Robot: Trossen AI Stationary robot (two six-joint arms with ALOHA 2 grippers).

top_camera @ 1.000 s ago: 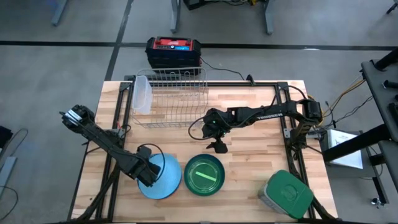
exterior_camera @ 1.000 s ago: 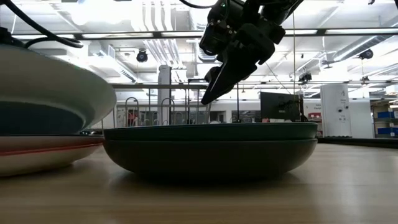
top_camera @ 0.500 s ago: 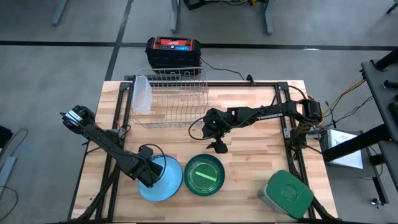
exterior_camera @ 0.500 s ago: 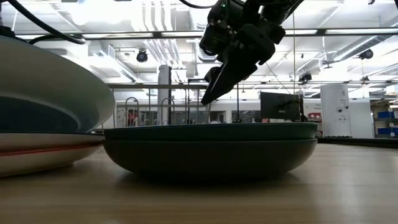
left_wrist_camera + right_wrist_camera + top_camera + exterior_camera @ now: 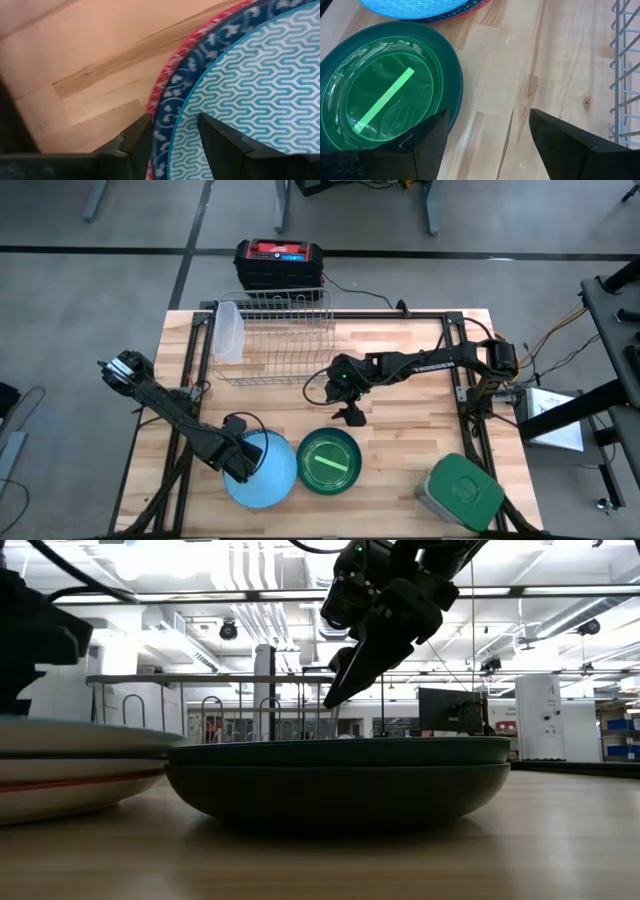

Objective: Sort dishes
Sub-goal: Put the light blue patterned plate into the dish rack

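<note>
The left tool (image 5: 172, 142) straddles the stacked plates' rim (image 5: 172, 95) over the table (image 5: 75, 60).

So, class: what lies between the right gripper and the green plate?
Only bare wooden table. In the high view the right gripper hangs just behind the green plate, and the right wrist view shows nothing but wood between them.

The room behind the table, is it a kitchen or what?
Probably a lab or workshop, not a kitchen. The low view shows bare ceiling pipes and a computer monitor, and from above you see a grey concrete floor around the wooden table.
</note>
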